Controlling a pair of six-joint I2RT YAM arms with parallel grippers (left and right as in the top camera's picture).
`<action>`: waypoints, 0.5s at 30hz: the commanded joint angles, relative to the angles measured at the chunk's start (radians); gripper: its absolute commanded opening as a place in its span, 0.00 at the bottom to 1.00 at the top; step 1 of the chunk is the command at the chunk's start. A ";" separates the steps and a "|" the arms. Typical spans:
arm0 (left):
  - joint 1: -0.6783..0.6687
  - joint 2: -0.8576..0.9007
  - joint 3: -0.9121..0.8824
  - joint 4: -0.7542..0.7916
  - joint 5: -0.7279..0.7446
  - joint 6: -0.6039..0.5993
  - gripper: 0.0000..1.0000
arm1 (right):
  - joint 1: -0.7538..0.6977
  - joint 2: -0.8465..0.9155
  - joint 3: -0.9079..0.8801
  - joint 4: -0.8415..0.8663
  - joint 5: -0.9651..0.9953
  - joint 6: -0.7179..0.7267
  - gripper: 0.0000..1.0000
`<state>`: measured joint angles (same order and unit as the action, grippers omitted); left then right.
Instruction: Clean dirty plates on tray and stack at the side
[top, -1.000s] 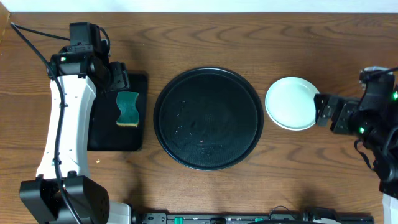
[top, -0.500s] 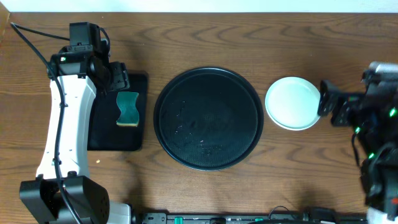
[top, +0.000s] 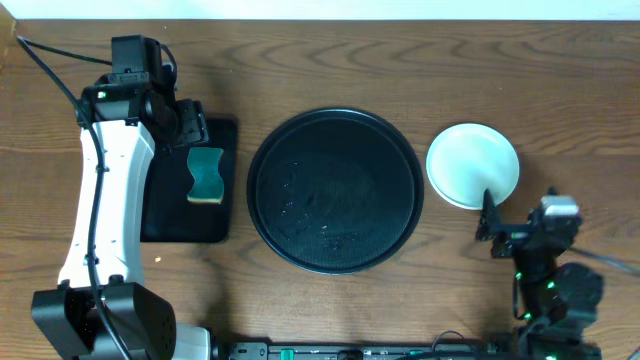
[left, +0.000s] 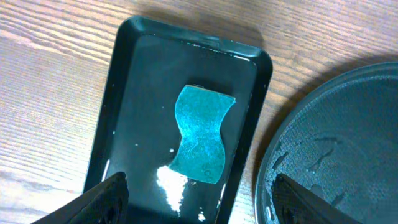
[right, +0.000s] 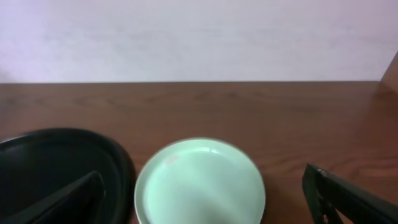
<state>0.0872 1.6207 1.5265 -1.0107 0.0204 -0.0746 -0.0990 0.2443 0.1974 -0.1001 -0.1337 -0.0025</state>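
The round black tray (top: 335, 190) lies mid-table with only water drops on it; its rim also shows in the left wrist view (left: 336, 137) and the right wrist view (right: 56, 155). The plates (top: 472, 165) sit on the table right of the tray. A clean pale green one (right: 199, 183) is on top, and I cannot tell how many lie under it. My right gripper (top: 492, 228) is open and empty just in front of the plates, its fingers (right: 205, 211) spread wide. My left gripper (top: 190, 125) is open and empty (left: 205, 205) above the rectangular tray.
A small rectangular black tray (top: 160, 215), wet inside (left: 124, 93), lies left of the round tray. A teal sponge (top: 205, 175) lies in it (left: 202, 134). The left arm stretches along the table's left side. A pale wall stands beyond the far edge.
My right arm has pulled away from the plates' right rim toward the table's front and now points at them from the near side. The left arm and plates have not moved.
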 joint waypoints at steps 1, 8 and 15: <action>0.000 0.007 0.009 -0.002 -0.003 -0.005 0.75 | 0.017 -0.086 -0.106 0.065 0.010 -0.010 0.99; 0.000 0.007 0.009 -0.002 -0.003 -0.005 0.75 | 0.035 -0.210 -0.192 0.036 0.014 0.016 0.99; 0.000 0.007 0.009 -0.002 -0.003 -0.005 0.75 | 0.055 -0.240 -0.192 0.036 0.012 0.016 0.99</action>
<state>0.0872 1.6207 1.5265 -1.0111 0.0200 -0.0746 -0.0685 0.0135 0.0071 -0.0601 -0.1276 -0.0006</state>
